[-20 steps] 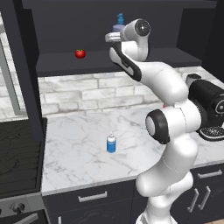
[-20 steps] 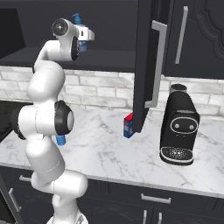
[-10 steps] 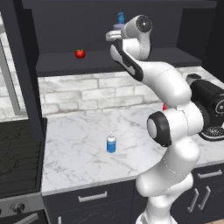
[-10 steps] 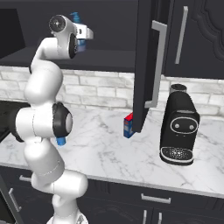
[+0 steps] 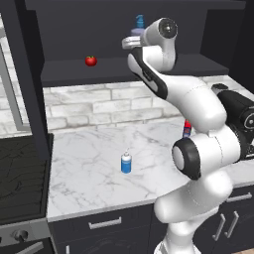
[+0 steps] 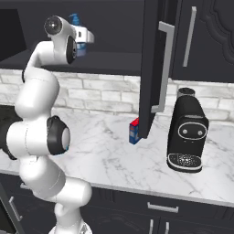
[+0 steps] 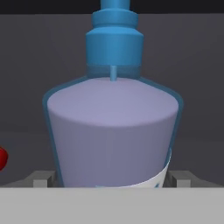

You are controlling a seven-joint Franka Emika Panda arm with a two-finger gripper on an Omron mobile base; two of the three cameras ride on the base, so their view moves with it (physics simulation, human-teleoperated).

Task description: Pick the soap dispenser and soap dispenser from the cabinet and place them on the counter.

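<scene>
The larger greyish-purple soap dispenser with a blue pump is held in my gripper, lifted off the open cabinet shelf. My gripper is closed around its base, one fingertip on each side and against its walls. From the base views, the gripper is raised to shelf height, with the dispenser's pump just behind it. The small bright-blue soap dispenser with a white pump stands upright on the white marble counter, well below the hand.
A red tomato lies on the shelf left of the hand. A slim red-topped blue box and a black coffee machine stand on the counter. An open cabinet door hangs over it. The black stovetop is at left.
The hand has risen slightly and drawn back a little, carrying the purple dispenser. The jaws have stayed equally wide.
</scene>
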